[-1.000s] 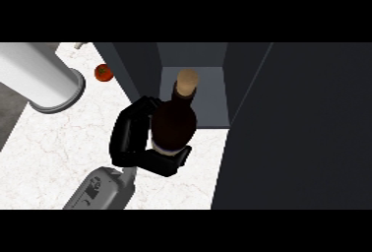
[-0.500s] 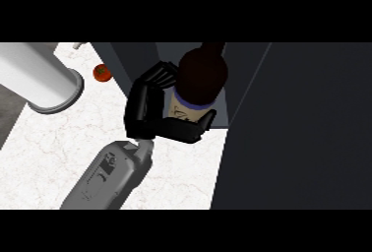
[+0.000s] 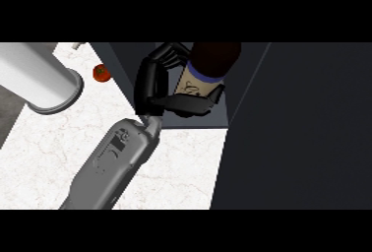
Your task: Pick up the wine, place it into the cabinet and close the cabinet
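**Black fingers round the wine, inside the cabinet mouth**

Black and curled, our hand (image 3: 161, 88) wraps the wine (image 3: 203, 74) — fingers along its left side, the thumb hooked under its pale label — so we judge the bottle is carried, not yet set down. Which hand it is we cannot say for sure; the single grey forearm (image 3: 116, 162) rises from the lower left, and no other hand shows. The wine sits within the dark cabinet (image 3: 181, 54) opening, its top cut off by the view. The cabinet door (image 3: 298, 128) stands open at the right, a dark slab left wide to clear the arm. Further out on the white marbled counter (image 3: 44, 147) lie a grey cylinder (image 3: 40, 78) and a small red fruit (image 3: 101, 73), well apart from the work.
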Controlling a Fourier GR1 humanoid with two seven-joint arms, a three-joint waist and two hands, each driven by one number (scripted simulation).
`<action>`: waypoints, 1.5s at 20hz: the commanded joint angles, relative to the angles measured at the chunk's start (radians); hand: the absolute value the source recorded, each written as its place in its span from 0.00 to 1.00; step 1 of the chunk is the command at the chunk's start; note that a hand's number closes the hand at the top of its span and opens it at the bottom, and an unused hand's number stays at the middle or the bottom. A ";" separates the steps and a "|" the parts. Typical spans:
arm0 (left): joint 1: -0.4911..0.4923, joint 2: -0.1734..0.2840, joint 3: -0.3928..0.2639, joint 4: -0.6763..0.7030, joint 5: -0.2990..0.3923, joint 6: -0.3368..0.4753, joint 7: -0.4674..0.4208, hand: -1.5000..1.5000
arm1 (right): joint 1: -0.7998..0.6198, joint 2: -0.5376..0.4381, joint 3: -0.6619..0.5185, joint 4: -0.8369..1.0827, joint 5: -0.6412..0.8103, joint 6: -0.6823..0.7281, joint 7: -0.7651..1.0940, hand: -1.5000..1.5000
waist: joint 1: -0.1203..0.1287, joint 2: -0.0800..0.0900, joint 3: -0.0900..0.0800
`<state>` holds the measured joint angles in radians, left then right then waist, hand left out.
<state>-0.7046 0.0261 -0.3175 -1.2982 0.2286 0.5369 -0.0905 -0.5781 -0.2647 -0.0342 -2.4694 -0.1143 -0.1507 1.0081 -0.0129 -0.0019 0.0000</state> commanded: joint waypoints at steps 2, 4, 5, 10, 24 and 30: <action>-0.034 -0.010 0.010 0.082 -0.061 -0.015 -0.034 1.00 | -0.039 -0.009 0.001 -0.071 -0.055 -0.020 0.094 0.00 | 0.002 0.000 -0.001; -0.024 -0.017 0.037 0.188 -0.058 -0.052 -0.148 1.00 | -0.011 -0.003 -0.012 -0.064 -0.083 -0.003 0.072 0.00 | -0.004 0.003 0.000; 0.040 -0.025 -0.042 0.149 -0.050 0.004 -0.167 1.00 | 0.055 0.022 0.006 -0.089 -0.066 0.006 0.029 0.00 | -0.003 0.002 0.000; -0.047 -0.008 0.055 0.261 -0.033 -0.070 -0.174 1.00 | -0.013 0.004 0.003 -0.111 -0.062 -0.024 0.106 0.00 | -0.001 0.000 -0.001; -0.088 -0.026 -0.005 0.570 0.112 -0.046 -0.405 1.00 | -0.024 0.008 -0.023 -0.049 -0.070 -0.009 0.065 0.00 | -0.011 0.005 -0.001; -0.099 -0.026 -0.107 0.683 0.173 0.043 -0.476 1.00 | 0.000 0.027 -0.039 -0.013 -0.116 0.039 -0.023 0.00 | -0.024 0.009 0.000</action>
<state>-0.8032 0.0004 -0.3866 -0.6923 0.3665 0.5446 -0.5042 -0.6061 -0.2471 -0.0499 -2.4412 -0.1445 -0.1276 0.9961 -0.0292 0.0041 -0.0006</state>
